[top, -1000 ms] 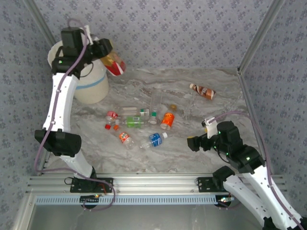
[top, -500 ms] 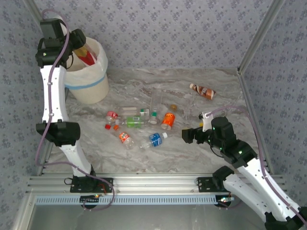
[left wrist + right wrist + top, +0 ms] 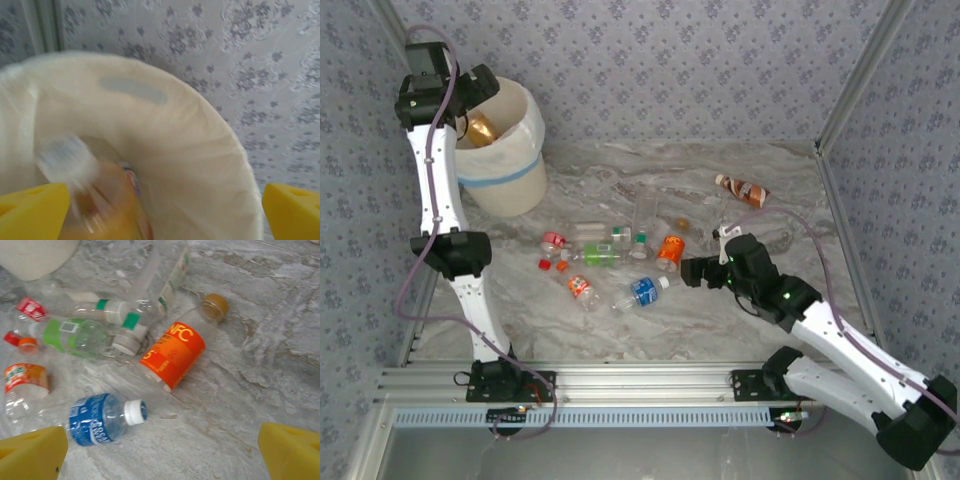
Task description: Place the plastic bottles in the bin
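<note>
Your left hand hangs wide open above the bin, with a gold-brown bottle loose inside it. Your right hand, open and empty, hovers near the orange-labelled bottle on the counter. Straddle its label squarely before you close.

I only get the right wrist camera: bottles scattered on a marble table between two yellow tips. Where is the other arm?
Observer: The left gripper is raised over the bin at the far left corner of the table.
Operator: Is it holding anything?
Observer: No, its jaws stand wide open. An amber bottle with a white cap, blurred, is inside the bin beneath them.
Operator: Any bottles outside my picture?
Observer: Yes, one brown-labelled bottle lies alone near the far right edge, apart from the ones you see.
</note>
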You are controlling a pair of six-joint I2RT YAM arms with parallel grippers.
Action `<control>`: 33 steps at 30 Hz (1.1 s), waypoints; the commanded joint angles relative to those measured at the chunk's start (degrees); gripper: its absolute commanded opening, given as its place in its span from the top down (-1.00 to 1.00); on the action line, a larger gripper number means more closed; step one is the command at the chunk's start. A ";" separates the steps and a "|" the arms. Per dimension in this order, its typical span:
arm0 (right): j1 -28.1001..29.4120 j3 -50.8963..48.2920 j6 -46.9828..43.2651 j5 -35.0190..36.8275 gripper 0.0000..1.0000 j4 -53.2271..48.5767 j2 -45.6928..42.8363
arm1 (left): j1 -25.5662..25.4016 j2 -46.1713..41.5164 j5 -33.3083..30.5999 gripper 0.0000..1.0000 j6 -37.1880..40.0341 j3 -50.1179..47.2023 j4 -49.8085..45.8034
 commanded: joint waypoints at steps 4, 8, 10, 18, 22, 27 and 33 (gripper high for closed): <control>-0.58 6.65 5.46 7.79 -1.00 0.21 9.90 | -0.07 -3.01 10.41 -0.99 -3.67 1.99 -4.89; -3.91 7.92 11.16 6.37 -1.00 1.27 15.27 | -4.07 -6.70 12.25 -0.99 -0.27 -3.06 -6.15; -6.31 8.88 14.80 3.70 -1.00 1.91 18.50 | -8.28 -10.12 8.67 -0.99 2.80 -9.00 -5.20; -7.23 15.40 22.04 -3.83 -0.98 1.41 33.16 | -18.19 -25.41 8.21 -0.99 1.33 -40.07 14.26; -5.00 16.92 24.00 -5.09 -0.94 2.46 38.02 | -20.27 -29.76 8.90 -0.99 -0.79 -50.79 19.24; -1.57 17.60 26.53 -3.83 -0.84 3.81 44.08 | -20.40 -33.49 8.10 -0.99 -2.58 -59.37 22.46; 0.28 20.28 27.39 1.99 -0.79 3.89 50.27 | -20.36 -36.04 8.84 -0.99 -3.62 -65.12 23.33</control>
